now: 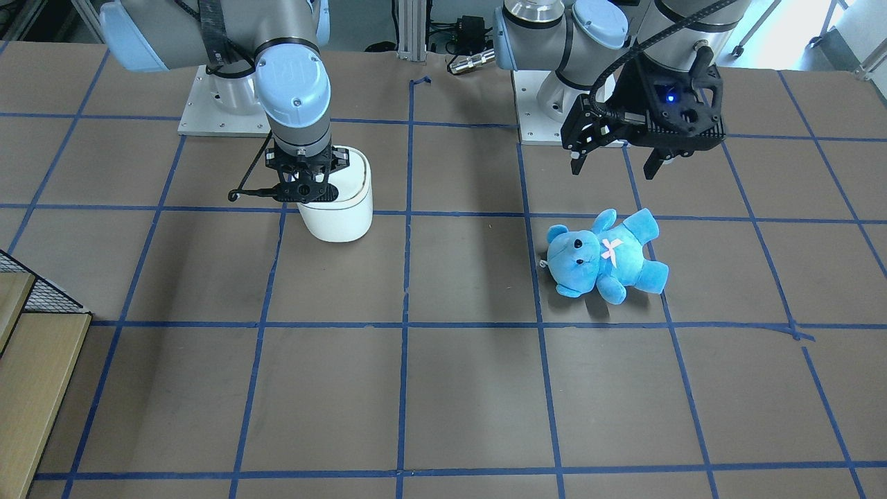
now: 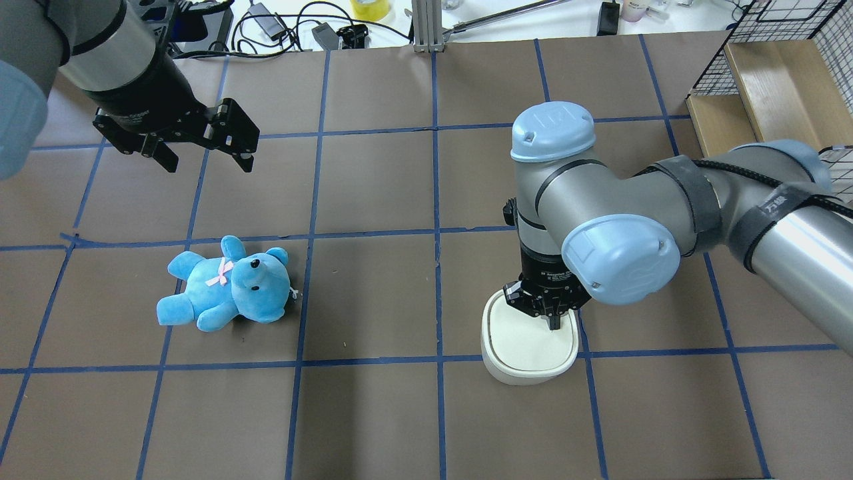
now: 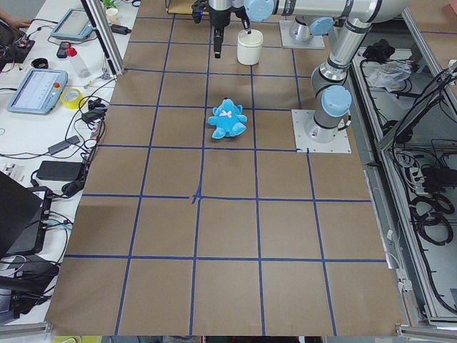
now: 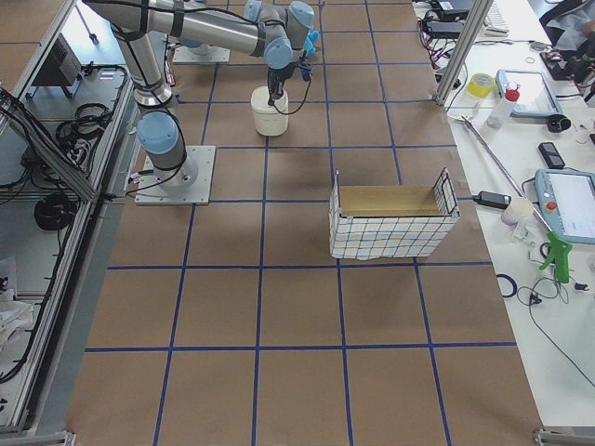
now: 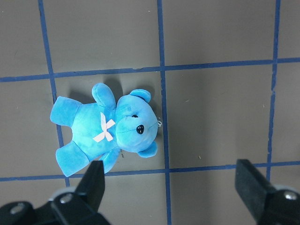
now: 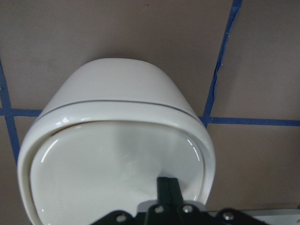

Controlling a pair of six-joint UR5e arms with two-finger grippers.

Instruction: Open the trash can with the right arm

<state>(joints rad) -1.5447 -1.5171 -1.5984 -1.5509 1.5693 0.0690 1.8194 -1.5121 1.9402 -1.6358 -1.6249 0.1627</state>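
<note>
The white trash can [image 2: 516, 363] stands on the brown table with its flip lid down; it also shows in the front view [image 1: 339, 211] and fills the right wrist view [image 6: 117, 93]. My right gripper [image 2: 553, 321] points down at a slant over the lid's edge nearest the robot. Its fingers [image 6: 168, 190] are pressed together, tips at the lid's surface, and hold nothing. It shows in the front view [image 1: 305, 188] with its loose black cable loop. My left gripper [image 2: 200, 157] is open and empty, hovering well above the table, away from the can.
A blue teddy bear [image 2: 226, 287] lies on its back under the left gripper, seen in the left wrist view [image 5: 108, 129]. A wire basket with a wooden box [image 2: 766, 87] stands at the far right. The arms' base plates [image 1: 222, 114] are behind the can.
</note>
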